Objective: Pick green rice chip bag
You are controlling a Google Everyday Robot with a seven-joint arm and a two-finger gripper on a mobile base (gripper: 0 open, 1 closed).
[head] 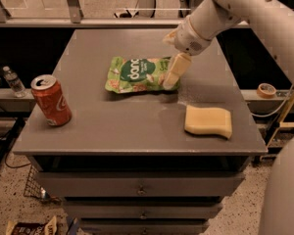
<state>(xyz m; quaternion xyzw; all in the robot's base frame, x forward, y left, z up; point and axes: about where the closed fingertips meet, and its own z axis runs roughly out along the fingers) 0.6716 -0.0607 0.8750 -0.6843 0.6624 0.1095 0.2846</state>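
Bag: the green rice chip bag point(137, 74) lies on the desk point(117, 126), right end hidden behind the hand point(172, 80).
Hand: at the bag's right end; fingers wide apart.
Touching: unclear.

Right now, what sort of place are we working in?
Probably a lab or workshop: a grey drawer cabinet serves as table, a tape roll sits off to its side, the floor is speckled. The gripper hangs at the right end of the green rice chip bag.
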